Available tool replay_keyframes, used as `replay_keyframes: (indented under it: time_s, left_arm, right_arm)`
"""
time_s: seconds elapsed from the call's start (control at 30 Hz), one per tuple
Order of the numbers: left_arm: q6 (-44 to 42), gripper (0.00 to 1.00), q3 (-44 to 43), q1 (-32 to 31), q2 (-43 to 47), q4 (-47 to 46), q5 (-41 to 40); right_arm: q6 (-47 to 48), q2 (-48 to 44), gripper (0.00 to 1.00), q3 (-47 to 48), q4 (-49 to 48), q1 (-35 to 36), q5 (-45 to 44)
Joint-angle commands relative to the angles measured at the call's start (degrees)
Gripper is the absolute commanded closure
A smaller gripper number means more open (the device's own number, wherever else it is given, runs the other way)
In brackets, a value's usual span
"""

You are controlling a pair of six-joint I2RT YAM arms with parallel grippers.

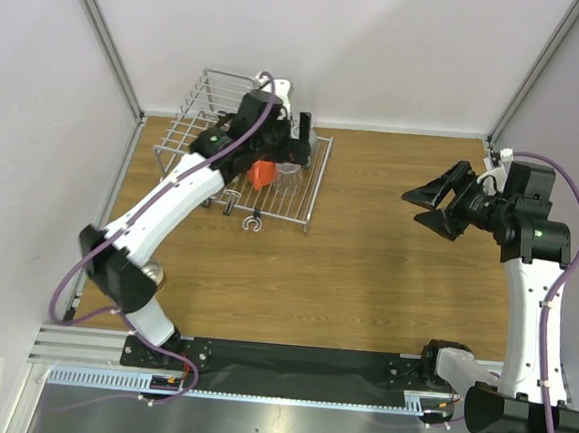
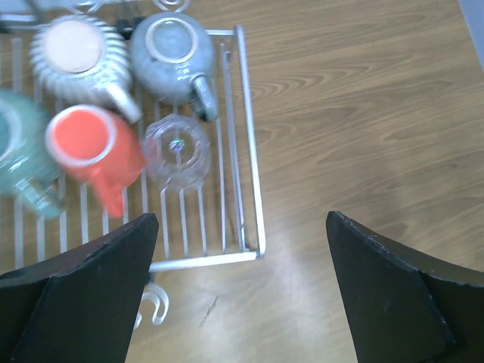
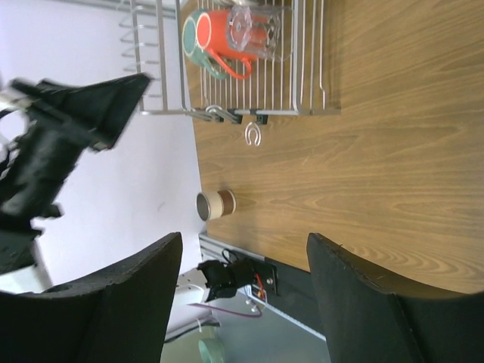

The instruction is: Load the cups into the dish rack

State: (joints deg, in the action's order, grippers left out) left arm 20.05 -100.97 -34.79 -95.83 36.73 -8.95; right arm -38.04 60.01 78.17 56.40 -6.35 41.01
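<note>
My left wrist view showed an orange-red mug and clear glass in the silver wire dish rack, far left; the right wrist and top external views caught a beige cup on the wooden table. Left gripper and right gripper were spread, empty.

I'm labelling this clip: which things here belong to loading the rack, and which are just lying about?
Job: dish rack; ribbed cup, grey mug, orange mug, teal mug and glass in it; tan cup out on the table.
Lying about: small hook at the rack's front edge.
</note>
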Motion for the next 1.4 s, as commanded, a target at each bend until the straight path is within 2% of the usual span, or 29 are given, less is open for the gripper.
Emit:
replay_keyframes:
  time_s: [0.0,0.07,0.17,0.2,0.3,0.43,0.6,0.83,1.0,1.17,1.37]
  left_arm:
    - [2.5,0.02,2.1,0.2,8.3,9.1,-6.6]
    - [3.4,0.04,4.5,0.2,11.5,13.5,-11.2]
    - [6.4,0.08,11.9,0.2,18.8,18.6,-17.7]
    - [8.4,0.09,16.9,0.4,20.8,19.7,-19.2]
    - [13.4,0.14,25.5,2.3,28.9,24.4,-21.5]
    - [17.4,0.18,33.9,9.8,36.6,28.1,-21.0]
    - [15.8,0.19,41.3,23.0,34.8,26.6,-16.0]
    - [16.1,0.2,45.1,32.8,31.6,23.3,-12.0]
    - [16.9,0.22,47.4,36.7,29.5,21.3,-10.4]
    - [19.9,0.24,48.7,37.2,25.9,21.5,-11.3]
    - [21.0,0.31,52.1,39.8,22.8,17.3,-8.5]
  right_arm:
    - [-1.2,-0.1,0.27,-0.5,-3.6,2.6,0.6]
    - [-1.6,-0.3,0.27,-1.2,-4.2,4.1,-0.4]
    - [-2.1,-0.6,0.28,-2.1,-5.9,7.7,-1.8]
    - [-2.4,-0.5,0.28,-2.2,-7.0,8.6,-2.2]
    - [-2.6,0.4,0.3,-2.6,-8.3,11.7,-3.7]
    - [-3.8,1.1,0.31,-3.9,-10.3,15.3,-4.3]
    - [-4.6,1.9,0.32,-4.4,-12.2,17.3,-4.5]
    - [-2.8,2.9,0.32,-2.2,-9.8,17.3,-5.0]
    - [-2.1,3.9,0.32,-1.2,-9.2,17.4,-5.0]
    - [-2.0,4.6,0.32,-0.7,-9.2,17.3,-5.1]
    - [-1.9,5.2,0.32,-0.4,-9.2,17.3,-5.6]
